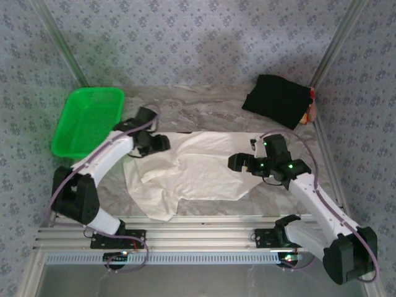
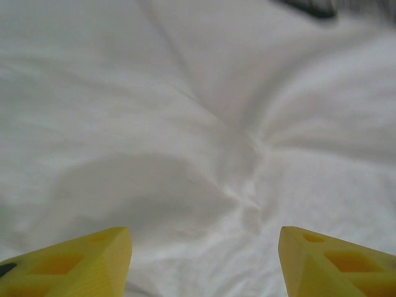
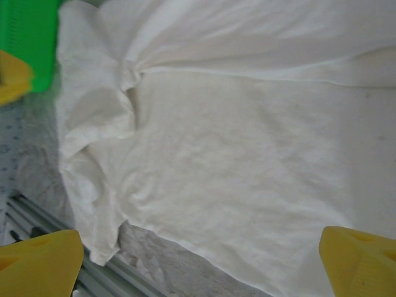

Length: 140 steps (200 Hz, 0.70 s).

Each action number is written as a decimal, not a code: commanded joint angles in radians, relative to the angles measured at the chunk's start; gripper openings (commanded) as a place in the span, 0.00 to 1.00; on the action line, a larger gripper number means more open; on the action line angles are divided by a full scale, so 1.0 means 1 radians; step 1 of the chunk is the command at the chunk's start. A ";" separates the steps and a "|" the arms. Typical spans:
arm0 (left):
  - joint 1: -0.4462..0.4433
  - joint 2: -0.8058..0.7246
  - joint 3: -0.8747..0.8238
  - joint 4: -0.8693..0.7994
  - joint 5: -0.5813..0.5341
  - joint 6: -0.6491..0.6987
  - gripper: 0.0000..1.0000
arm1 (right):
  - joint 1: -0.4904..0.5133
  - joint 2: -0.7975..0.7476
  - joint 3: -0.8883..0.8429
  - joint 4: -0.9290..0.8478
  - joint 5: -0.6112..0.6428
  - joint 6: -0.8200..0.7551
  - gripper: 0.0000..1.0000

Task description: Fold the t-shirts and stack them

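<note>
Plainly, the off-white shirt (image 1: 192, 173) is soft, thin cloth, spread out but not flat across the middle of the bench (image 1: 204, 114). Its outline is ragged, with a lobe trailing toward the near left and shallow creases running through the body. Up close in the left wrist view the fabric is matte and smooth, gathered into a few soft folds that meet at a small pucker. In the right wrist view one side bunches into a rumpled ridge, while the rest lies nearly smooth with a straight edge at the near side.

The black shirt (image 1: 275, 100) sits as a compact, dark, roughly squared bundle at the far right corner of the bench, well apart from the pale one. A green basket (image 1: 86, 120) of rigid mesh plastic (rectangular, with rounded corners) lies at the far left. The bench cover is silvery and crinkled.

The left claw (image 1: 162, 142) is at the shirt's far left edge, its yellow wedge-shaped fingers (image 2: 80, 263) partly open over the cloth and holding nothing; whether they touch it I cannot tell. The right claw (image 1: 238, 163) is over the shirt's right edge, wide apart and empty.
</note>
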 commanded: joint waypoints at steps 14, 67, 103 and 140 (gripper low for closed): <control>0.132 0.038 -0.037 0.024 -0.013 0.035 0.63 | 0.016 0.148 0.106 -0.028 0.172 0.004 1.00; 0.207 0.218 0.005 0.188 0.024 0.018 0.58 | -0.031 0.443 0.238 0.045 0.283 0.019 1.00; 0.252 0.338 0.047 0.215 -0.001 -0.010 0.55 | -0.094 0.667 0.350 0.019 0.346 0.049 0.98; 0.287 0.444 0.116 0.181 -0.037 0.004 0.54 | -0.158 0.823 0.452 -0.011 0.432 0.076 0.96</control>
